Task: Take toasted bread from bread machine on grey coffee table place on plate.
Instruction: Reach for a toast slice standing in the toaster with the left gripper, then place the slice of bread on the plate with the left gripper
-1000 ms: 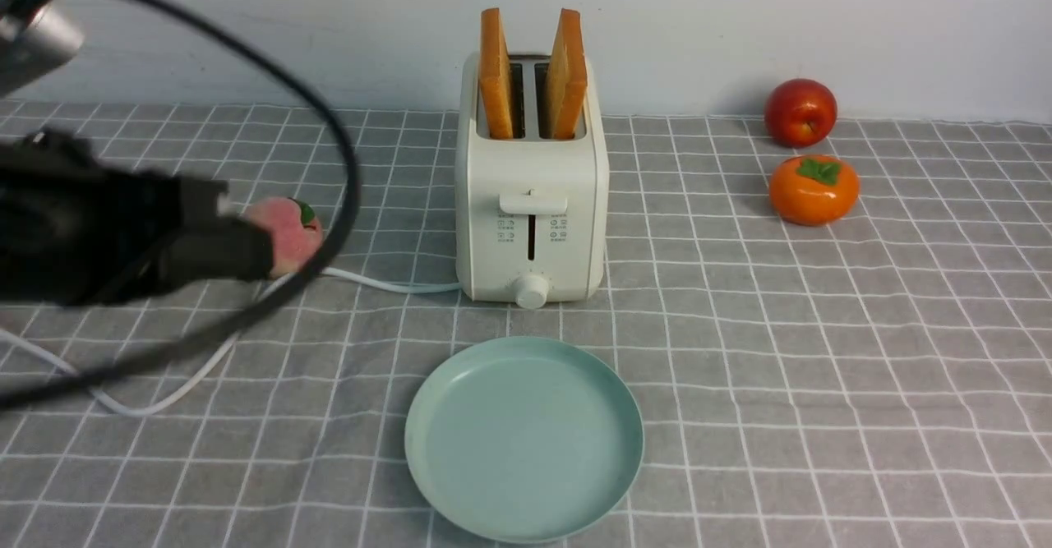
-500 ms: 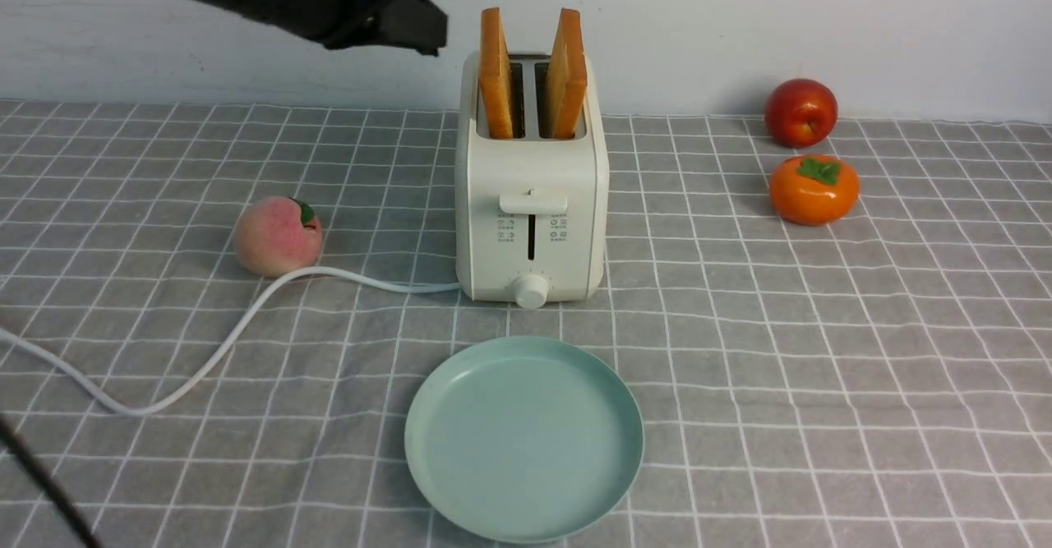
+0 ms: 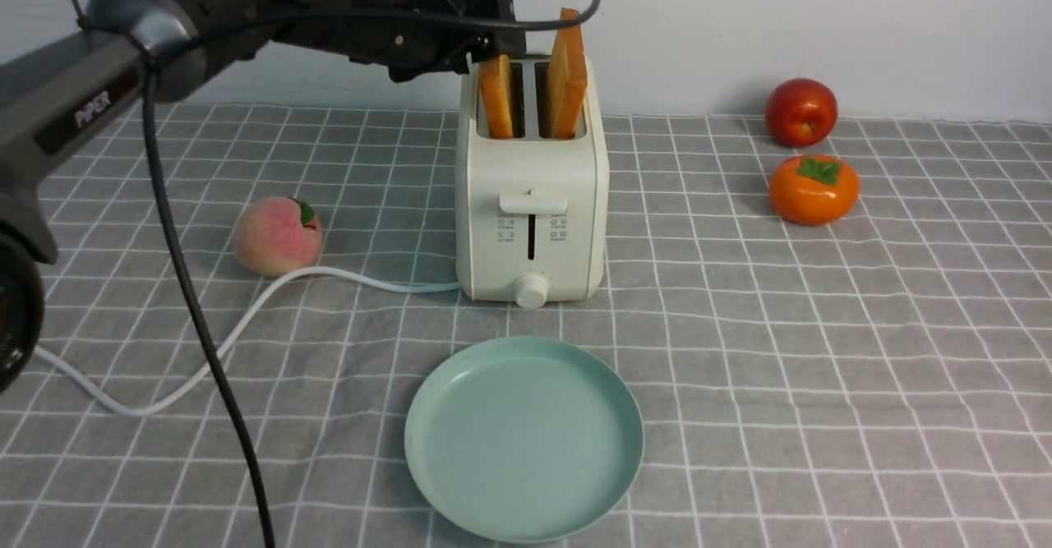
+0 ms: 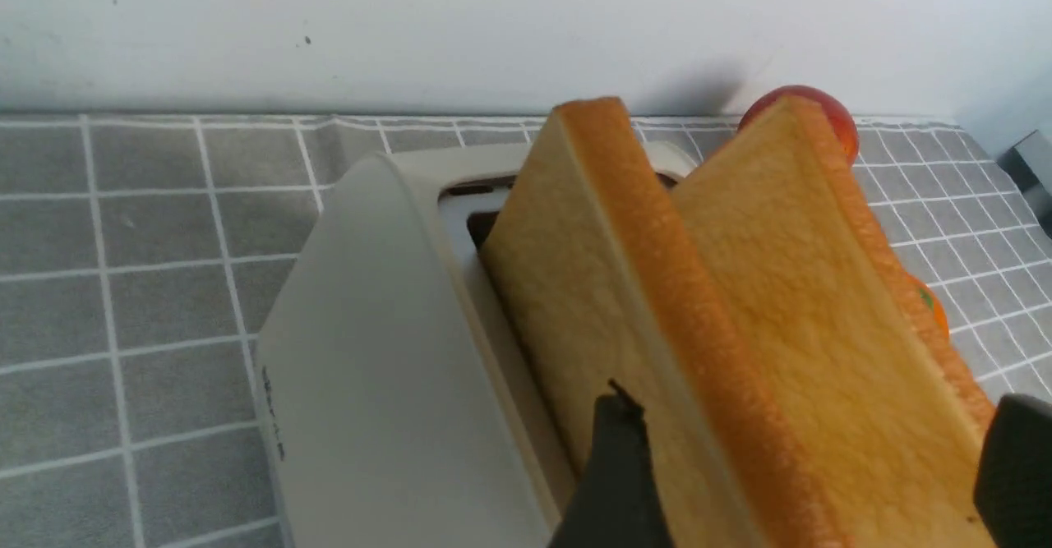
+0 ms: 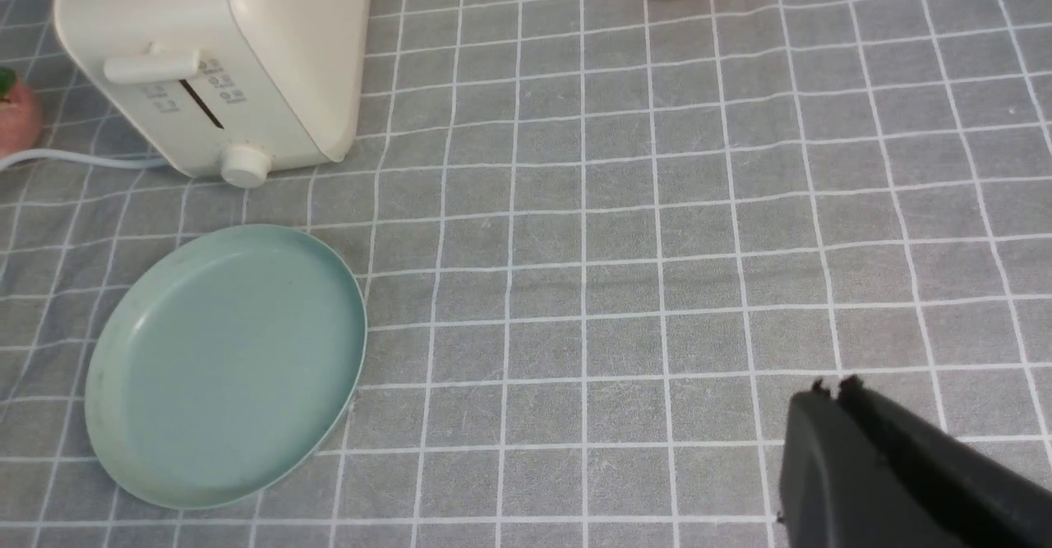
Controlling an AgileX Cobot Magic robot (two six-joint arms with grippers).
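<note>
**Front view: left gripper (image 3: 496, 32) poised at the toasted bread (image 3: 568, 71)**

Both slices are seen standing in the slots of the bread machine (image 3: 532, 195), upper halves exposed so that they can be pinched from above. The left gripper's jaws are spread wide at the top of the left slice (image 3: 496, 100); nothing is gripped yet. In the left wrist view one finger (image 4: 616, 466) is set beside that slice's outer face, but whether one slice or both lie between the jaws cannot be told. The plate (image 3: 523, 437) is laid just before the machine on the grey coffee table (image 3: 822, 351), presumably for a short carry. The right gripper (image 5: 830, 388), jaws pressed together, is held well apart.
</note>
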